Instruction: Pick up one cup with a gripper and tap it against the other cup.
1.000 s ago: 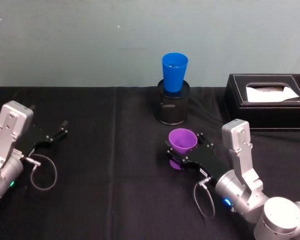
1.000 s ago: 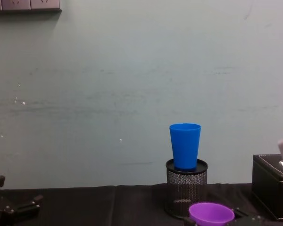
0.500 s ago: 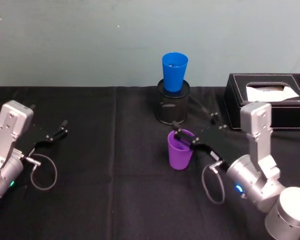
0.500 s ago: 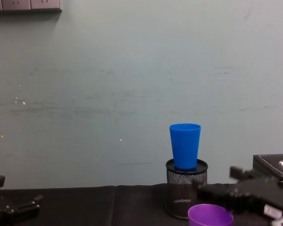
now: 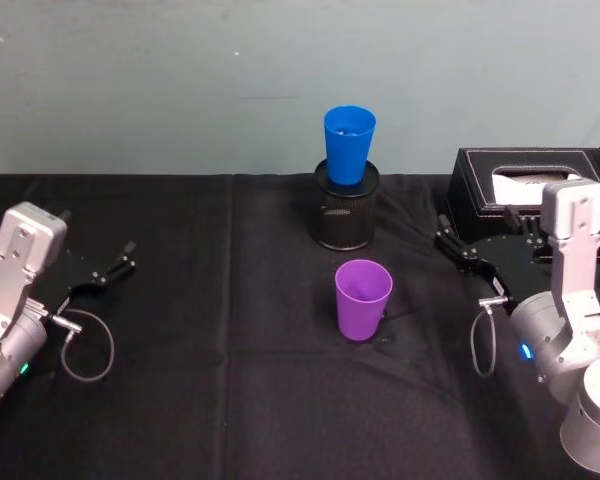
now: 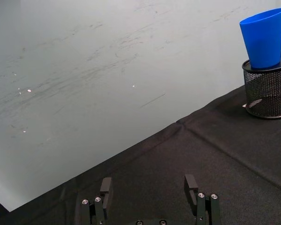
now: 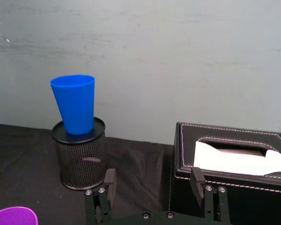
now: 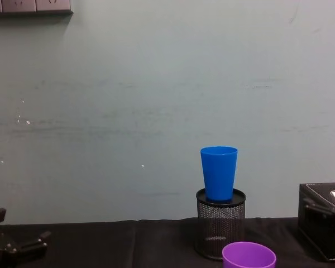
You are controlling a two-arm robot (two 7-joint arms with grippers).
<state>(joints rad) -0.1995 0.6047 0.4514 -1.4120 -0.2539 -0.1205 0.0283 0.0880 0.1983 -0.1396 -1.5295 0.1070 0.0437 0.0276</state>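
Note:
The purple cup (image 5: 363, 297) stands upright on the black tablecloth, free of both grippers; its rim also shows in the chest view (image 8: 249, 255) and the right wrist view (image 7: 13, 216). Behind it, the blue cup (image 5: 349, 144) (image 8: 219, 173) (image 7: 74, 103) (image 6: 263, 37) sits upright on top of an upturned black mesh pen holder (image 5: 346, 215). My right gripper (image 5: 477, 232) (image 7: 153, 180) is open and empty, well to the right of the purple cup, in front of the tissue box. At the table's left, my left gripper (image 5: 97, 232) (image 6: 148, 185) rests open and empty.
A black tissue box (image 5: 535, 195) (image 7: 229, 159) stands at the back right, close behind the right gripper. A pale wall rises directly behind the table's far edge. Bare black cloth (image 5: 230, 330) lies between the left arm and the cups.
My right gripper let go of the purple cup and drew back to the right. The cup, tilted in the gripper one second ago, now stands upright. The left arm has not moved.

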